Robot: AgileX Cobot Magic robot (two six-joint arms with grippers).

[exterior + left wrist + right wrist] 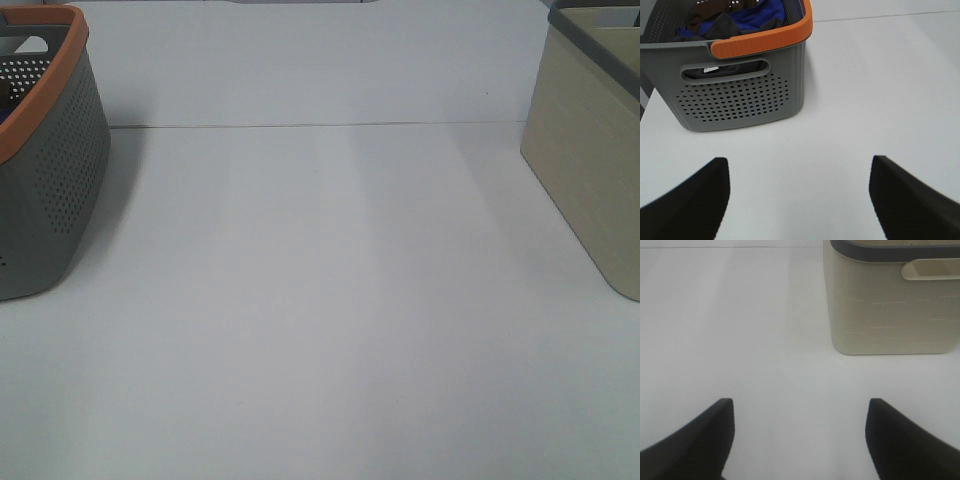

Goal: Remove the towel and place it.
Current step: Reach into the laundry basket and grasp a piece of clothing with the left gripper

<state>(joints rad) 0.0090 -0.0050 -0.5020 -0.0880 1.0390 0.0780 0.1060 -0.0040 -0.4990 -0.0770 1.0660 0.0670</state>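
Now the left gripper (797,200) and right gripper (797,440) stand empty, jaws wide. The left should clear the basket (740,100) rim and pinch only what looks like the dark towel (724,26) inside, sparing the blue cloth (760,12).

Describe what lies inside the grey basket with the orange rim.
Crumpled cloths fill the grey basket: a blue cloth, a dark charcoal cloth and a brown cloth. Dark fabric shows through its side handle. Whatever lies beneath the pile is covered.
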